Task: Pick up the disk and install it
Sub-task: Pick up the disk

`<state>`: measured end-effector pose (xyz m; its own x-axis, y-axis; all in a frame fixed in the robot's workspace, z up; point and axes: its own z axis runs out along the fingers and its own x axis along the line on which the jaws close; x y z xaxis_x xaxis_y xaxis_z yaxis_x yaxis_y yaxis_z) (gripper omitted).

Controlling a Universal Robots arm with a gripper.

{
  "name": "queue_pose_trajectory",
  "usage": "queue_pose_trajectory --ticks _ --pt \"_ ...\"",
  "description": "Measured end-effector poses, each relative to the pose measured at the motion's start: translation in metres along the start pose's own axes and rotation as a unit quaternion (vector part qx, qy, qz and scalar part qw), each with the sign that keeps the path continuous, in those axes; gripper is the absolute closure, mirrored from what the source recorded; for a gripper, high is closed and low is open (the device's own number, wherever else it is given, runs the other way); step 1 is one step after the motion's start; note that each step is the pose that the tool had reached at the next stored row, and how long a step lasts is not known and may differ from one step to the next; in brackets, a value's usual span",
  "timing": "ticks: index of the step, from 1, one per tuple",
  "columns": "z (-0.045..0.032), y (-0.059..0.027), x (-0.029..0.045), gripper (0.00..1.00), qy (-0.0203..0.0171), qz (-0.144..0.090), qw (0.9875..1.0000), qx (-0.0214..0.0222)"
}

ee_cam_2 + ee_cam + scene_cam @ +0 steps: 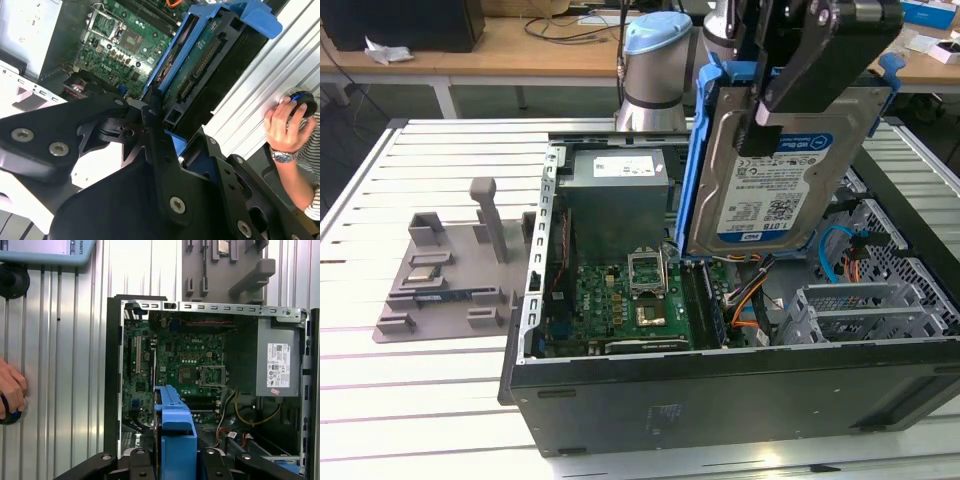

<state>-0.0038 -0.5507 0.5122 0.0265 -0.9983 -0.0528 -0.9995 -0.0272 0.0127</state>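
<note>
In the exterior view, the flat silver-grey disk (775, 185), with its white-and-blue label and blue plastic side rails, hangs upright in the air above the open black computer case (650, 400). It is over the end of the case away from the grey metal power-supply box (615, 200). The black claw (768, 115) is clamped onto the disk's upper part, one finger lying across the labelled face. The case lies on its side on the white slatted metal bench (420, 400), its green motherboard (620, 310) exposed. A grey plastic fixture (450, 270) sits on the bench beside the case, to the exterior view's left of it.

In the second wrist view, the claw (172, 125) grips the disk (200, 65) edge-on, showing the drive's circuit-board underside inside the blue rail. The motherboard (125, 45) inside the case lies beyond it. Outside the case, a person's hand (287, 125) rests on a round black-and-blue knob at the bench's edge.

In the first wrist view, the disk's blue rail (172, 435) stands between the claw's (172, 462) two black fingers (135, 462), over the case (112, 390) interior. The power-supply box (280, 365) fills one corner of the case.
</note>
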Motion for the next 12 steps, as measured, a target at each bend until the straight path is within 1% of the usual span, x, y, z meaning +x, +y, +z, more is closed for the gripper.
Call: queue_pose_trajectory --ticks 2,5,9,12 --pt "-0.0001 -0.004 0.0001 0.63 0.0 0.0 1.0 0.0" --pt "-0.0002 -0.0139 0.0003 0.63 0.0 0.0 1.0 0.0" --pt "-0.0003 -0.0235 0.0006 0.63 0.0 0.0 1.0 0.0" --pt "-0.0004 -0.0362 0.001 0.63 0.0 0.0 1.0 0.0"
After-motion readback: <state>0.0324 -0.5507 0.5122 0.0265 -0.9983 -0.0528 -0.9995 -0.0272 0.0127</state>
